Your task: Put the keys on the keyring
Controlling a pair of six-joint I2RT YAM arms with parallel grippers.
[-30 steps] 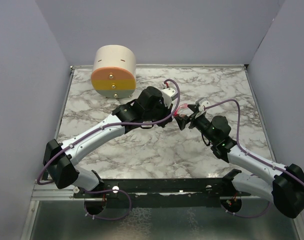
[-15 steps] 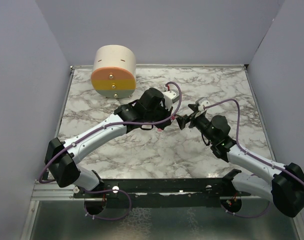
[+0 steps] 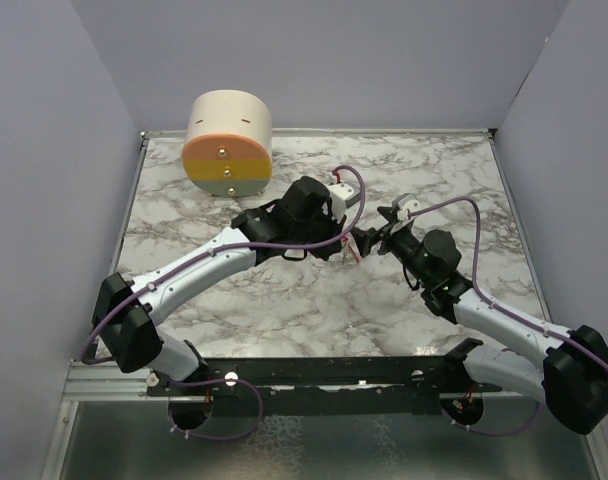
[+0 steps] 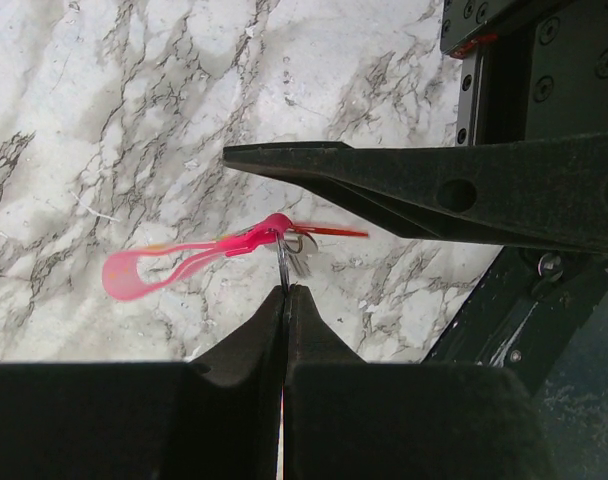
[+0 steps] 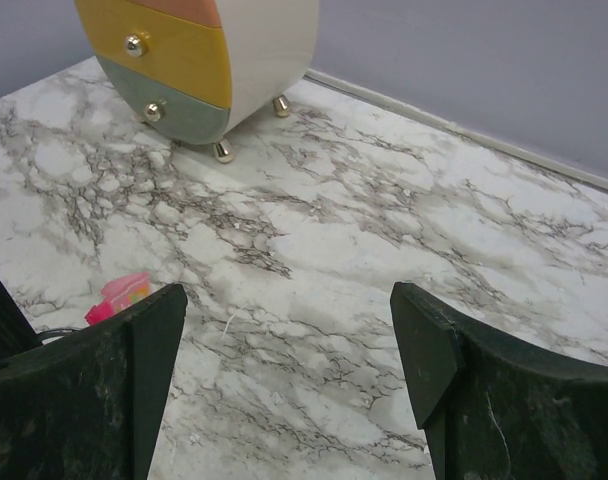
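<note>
Threading step, key at the ring and not confirmed on

Your left fingers (image 4: 264, 340) are clenched together on the thin metal loop of the keyring (image 4: 246, 240), with its pink strip trailing off to one side. The keyring sits in front of the drawer unit (image 3: 229, 145) and to its right, well apart from it, over the marble surface (image 3: 284, 300). The strip hangs clear of that surface.

One key (image 4: 334, 232) shows edge-on as a thin red sliver right at the loop, on the side away from the strip and farther right of the drawer unit. You cannot tell from this angle whether it is threaded or only resting against the loop.

Your right fingers (image 5: 104, 390) are released and spread wide, with nothing between them. They sit just right of the keyring, and one of them crosses the left wrist view just beside the key.

By my reading you are mid-threading. The next move calls for a fine pinch: bring the right fingers onto the flat of the key and close gently. Work its hole along the loop while the left side holds steady. The key is tiny and thin, so a wide or fast close would likely knock it away.

Count, as seen:
- two keys, one red and one metal-coloured
- one keyring, with one loop and one pink strip
- one drawer unit, two brass knobs in the right wrist view
- two arms
</note>
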